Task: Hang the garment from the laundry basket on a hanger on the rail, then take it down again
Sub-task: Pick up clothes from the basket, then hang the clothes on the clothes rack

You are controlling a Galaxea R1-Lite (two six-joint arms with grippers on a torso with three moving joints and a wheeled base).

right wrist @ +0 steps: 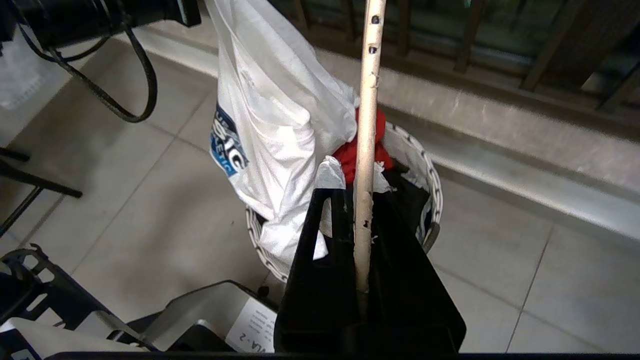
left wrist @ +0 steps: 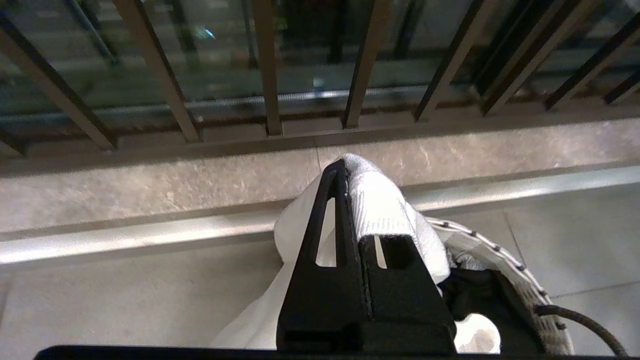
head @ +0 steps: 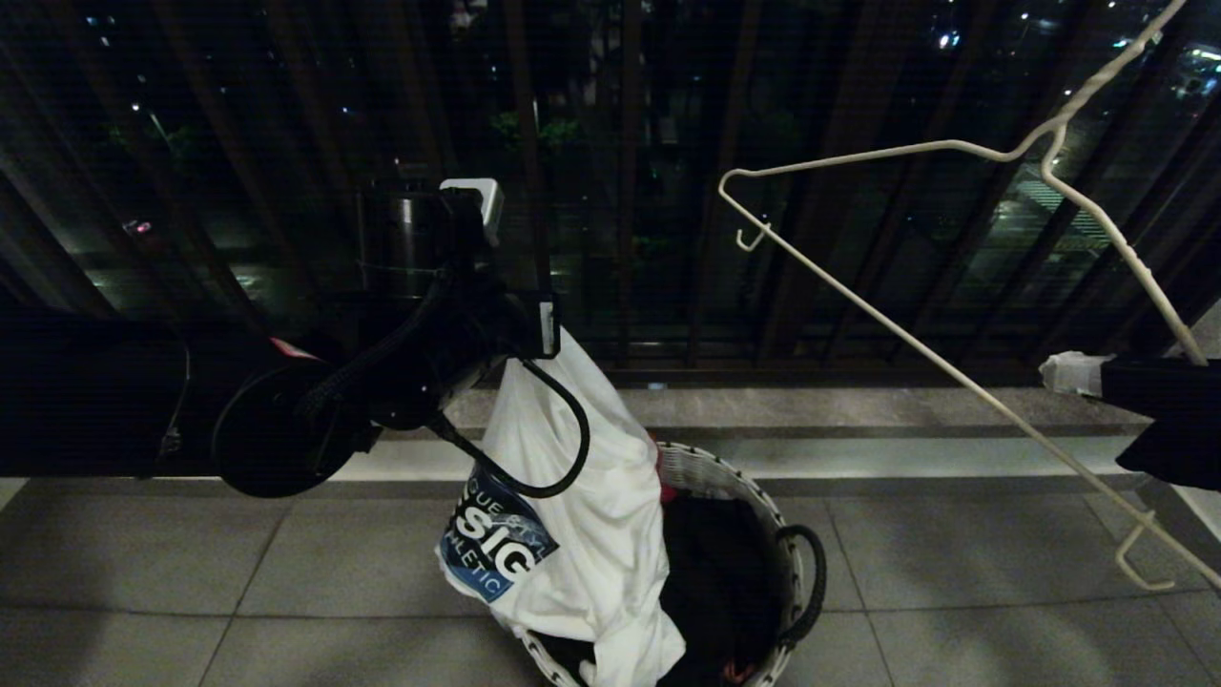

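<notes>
The garment (head: 572,534), a white T-shirt with a blue chest print, hangs from my left gripper (head: 546,336), which is shut on a fold of its cloth. Its lower part still trails into the laundry basket (head: 763,506). In the left wrist view the cloth (left wrist: 385,210) drapes over one finger of the left gripper (left wrist: 346,167), above the basket rim (left wrist: 505,255). At the right, my right gripper (head: 1073,372) is shut on the wire of the off-white hanger (head: 916,334), held tilted in the air. The right wrist view shows that wire (right wrist: 367,125) clamped in the right gripper (right wrist: 361,197). The rail is out of view.
Dark balcony railing bars (head: 630,191) and a stone kerb (head: 858,405) stand just behind the basket. Dark and red clothes (right wrist: 350,155) lie inside it. Parts of my base (right wrist: 210,315) show near the basket, with tiled floor (head: 954,592) all round.
</notes>
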